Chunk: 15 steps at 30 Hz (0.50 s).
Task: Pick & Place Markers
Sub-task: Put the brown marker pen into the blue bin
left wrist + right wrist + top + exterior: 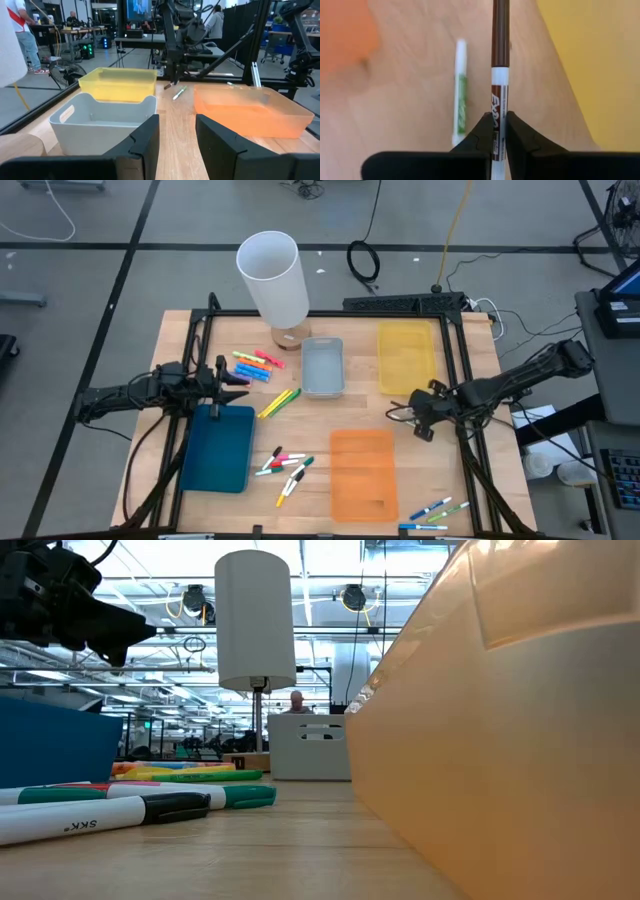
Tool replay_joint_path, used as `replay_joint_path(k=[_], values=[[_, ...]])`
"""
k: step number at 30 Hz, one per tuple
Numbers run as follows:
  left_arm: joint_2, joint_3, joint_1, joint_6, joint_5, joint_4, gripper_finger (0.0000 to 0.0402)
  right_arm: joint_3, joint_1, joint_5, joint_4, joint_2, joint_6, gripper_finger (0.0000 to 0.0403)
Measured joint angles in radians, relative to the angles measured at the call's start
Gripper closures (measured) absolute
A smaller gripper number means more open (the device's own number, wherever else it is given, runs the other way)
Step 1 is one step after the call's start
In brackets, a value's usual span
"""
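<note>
One brown-capped marker point(499, 90) sits pinched in the right hand point(498, 131) (its tail cut off below).

Both arms are dark, nearly black, built of slim jointed links with thin black cables looping alongside them, seen from above. The left pincer point(177, 145) ends in two broad, matte black fingers point(145, 137) with angular, stepped inner faces. The right pincer point(498, 131) has the same dark fingers point(480, 135), rising from a flat black crossbar and narrowing toward blunt tips.
</note>
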Motion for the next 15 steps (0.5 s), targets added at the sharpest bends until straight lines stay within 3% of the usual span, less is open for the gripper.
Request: replay_joint_path(k=[15], values=[[0.000,0.000,0.000,0.000,0.000,-0.002,0.0270,0.002,0.000,-0.008,-0.023,-0.118,-0.045,0.0386]])
